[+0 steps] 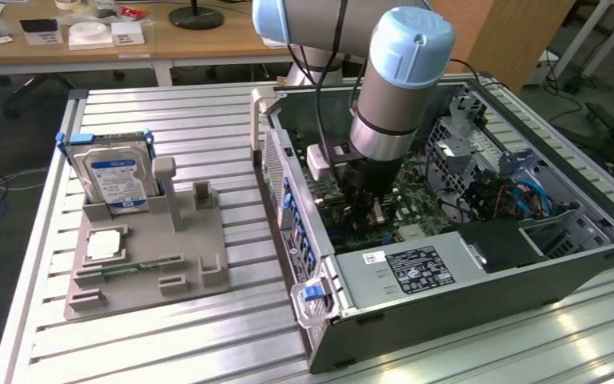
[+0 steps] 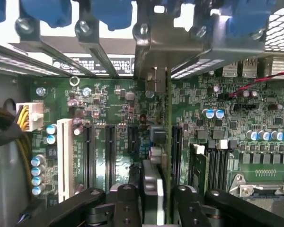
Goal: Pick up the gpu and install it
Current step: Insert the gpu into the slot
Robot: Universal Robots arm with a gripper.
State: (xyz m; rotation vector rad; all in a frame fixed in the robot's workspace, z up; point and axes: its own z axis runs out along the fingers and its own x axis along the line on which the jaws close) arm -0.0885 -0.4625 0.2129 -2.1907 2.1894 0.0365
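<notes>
Fingers [image 2: 154,208] clamp the gpu [image 2: 154,189] edge-on, low over the motherboard [image 2: 113,118] slots inside the case [image 1: 467,296]. Slight misalignment with the slot could jam the card or bend its bracket.

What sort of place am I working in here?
Likely a lab or workshop test bench: an open computer case on a slotted aluminium table, a grey parts fixture holding a hard drive, and wooden desks behind.
</notes>
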